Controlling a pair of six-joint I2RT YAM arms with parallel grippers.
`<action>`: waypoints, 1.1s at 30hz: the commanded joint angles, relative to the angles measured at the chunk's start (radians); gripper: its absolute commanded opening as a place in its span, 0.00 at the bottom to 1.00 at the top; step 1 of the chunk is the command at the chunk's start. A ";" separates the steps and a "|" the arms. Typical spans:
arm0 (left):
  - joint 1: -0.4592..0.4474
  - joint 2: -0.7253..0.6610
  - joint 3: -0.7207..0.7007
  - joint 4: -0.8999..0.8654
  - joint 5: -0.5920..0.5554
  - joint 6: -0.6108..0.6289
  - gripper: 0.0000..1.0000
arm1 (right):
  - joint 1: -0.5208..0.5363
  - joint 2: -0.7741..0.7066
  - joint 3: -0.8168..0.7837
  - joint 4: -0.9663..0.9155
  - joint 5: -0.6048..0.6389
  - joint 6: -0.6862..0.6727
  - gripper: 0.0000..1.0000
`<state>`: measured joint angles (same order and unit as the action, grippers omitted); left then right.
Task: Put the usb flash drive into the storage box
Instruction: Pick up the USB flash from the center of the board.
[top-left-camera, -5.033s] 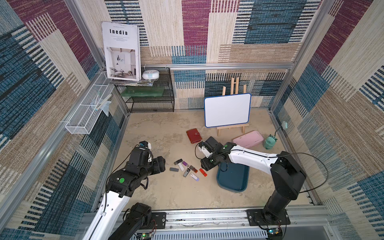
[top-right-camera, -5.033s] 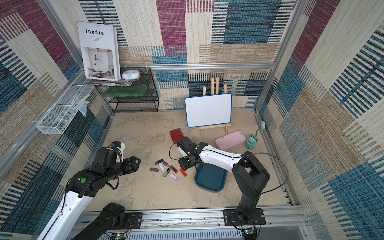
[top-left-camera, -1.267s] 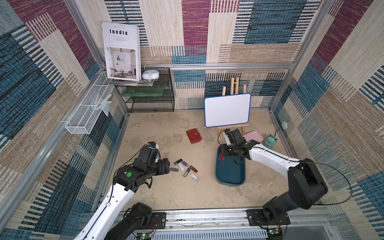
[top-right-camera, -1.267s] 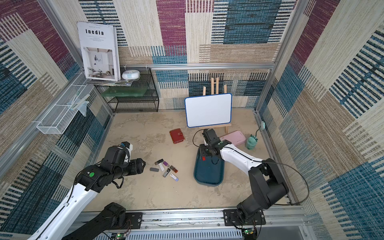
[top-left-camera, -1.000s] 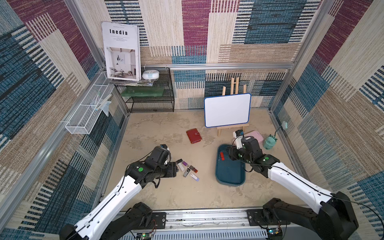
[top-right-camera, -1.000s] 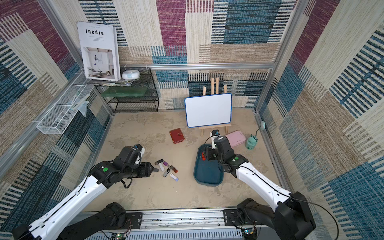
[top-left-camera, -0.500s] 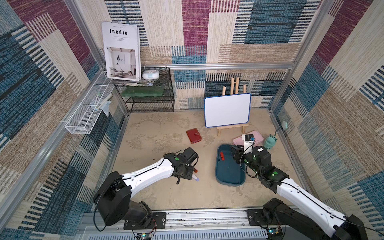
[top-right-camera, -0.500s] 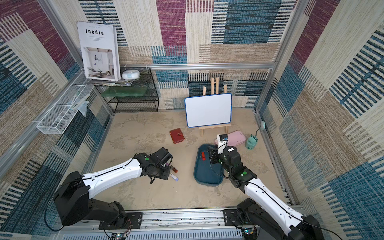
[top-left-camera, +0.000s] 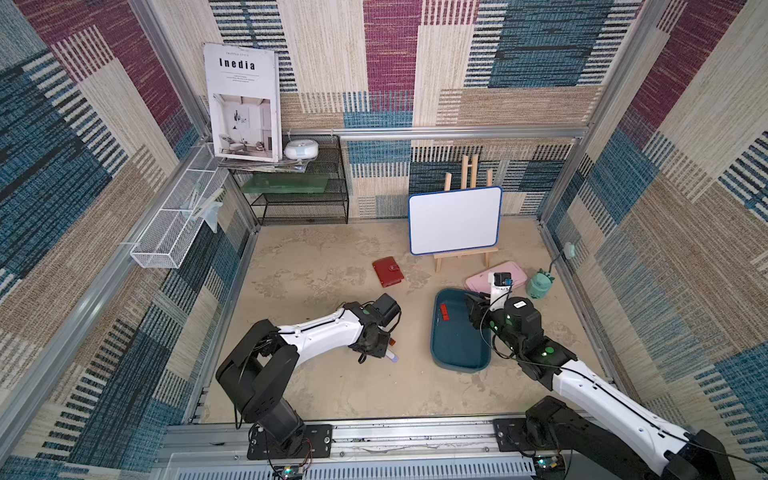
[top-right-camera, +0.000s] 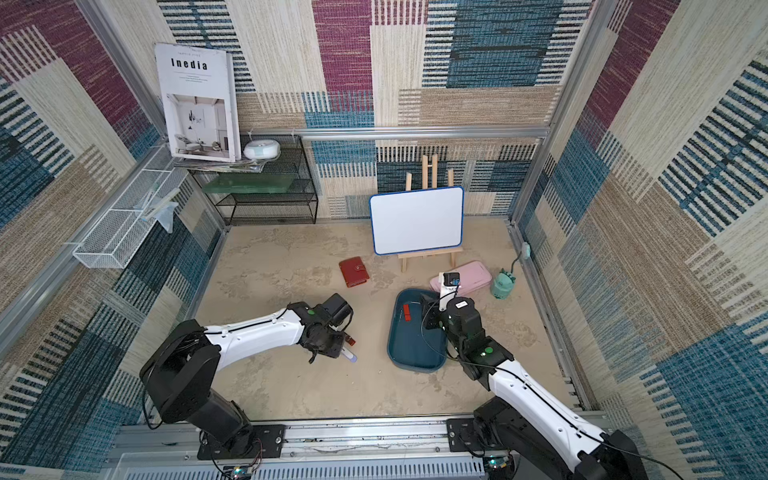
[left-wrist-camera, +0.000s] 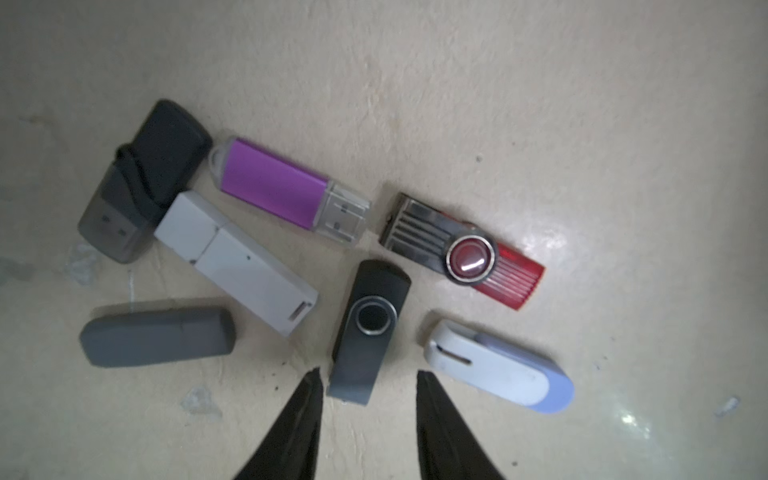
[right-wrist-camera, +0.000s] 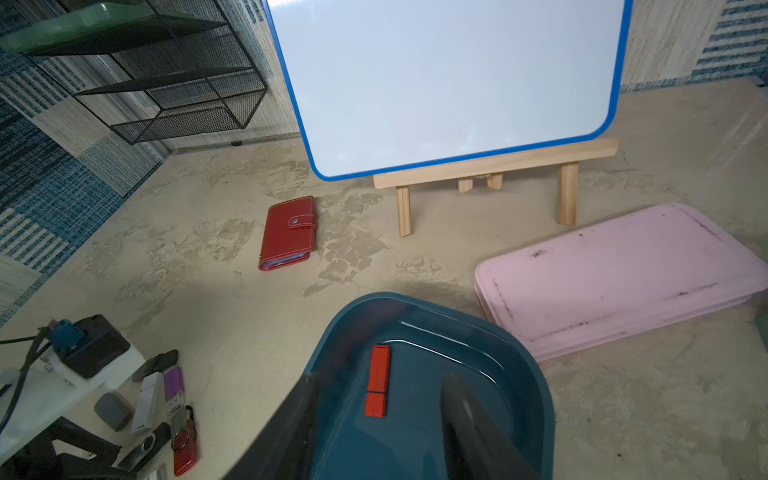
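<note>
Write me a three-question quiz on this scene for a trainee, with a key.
1. True or false: a red flash drive already lies inside the storage box.
2. In the left wrist view, which drive has its end between the tips of the left gripper? A) the purple one B) the black swivel drive C) the white one
3. What colour is the flat case lying beside the storage box?
Key: 1 true; 2 B; 3 pink.
</note>
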<state>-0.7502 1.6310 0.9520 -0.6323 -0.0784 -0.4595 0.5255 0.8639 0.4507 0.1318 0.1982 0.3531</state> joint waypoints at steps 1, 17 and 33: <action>0.012 0.012 0.002 0.014 0.000 0.022 0.42 | 0.002 0.002 0.000 0.028 0.011 0.007 0.52; 0.031 0.086 -0.002 0.056 0.019 0.044 0.38 | 0.001 0.010 0.002 0.028 0.004 0.006 0.52; 0.032 0.071 0.007 0.027 0.017 0.036 0.11 | 0.000 0.008 0.003 0.024 -0.007 0.002 0.53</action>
<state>-0.7197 1.6970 0.9691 -0.5922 -0.0578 -0.4171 0.5251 0.8761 0.4507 0.1322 0.1970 0.3527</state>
